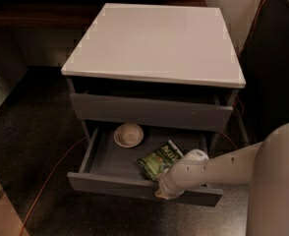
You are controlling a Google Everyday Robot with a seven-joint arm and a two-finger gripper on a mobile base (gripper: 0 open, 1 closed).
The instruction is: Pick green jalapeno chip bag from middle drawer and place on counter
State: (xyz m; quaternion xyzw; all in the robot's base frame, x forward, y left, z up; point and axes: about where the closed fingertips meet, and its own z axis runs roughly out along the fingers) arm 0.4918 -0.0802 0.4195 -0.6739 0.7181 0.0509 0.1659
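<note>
In the pulled-out, shallow grey middle drawer (102,157), you find the small crinkly green jalapeno chip bag (159,160) lying on the drawer floor, to the right of the round beige bowl (129,134). The gripper (163,192) sits low at the drawer's front wall, at the bag's near edge; you cannot tell its state. Judge the task as early: the bag is not yet lifted, and the glossy white square tabletop (154,43) has yet to receive it.
</note>
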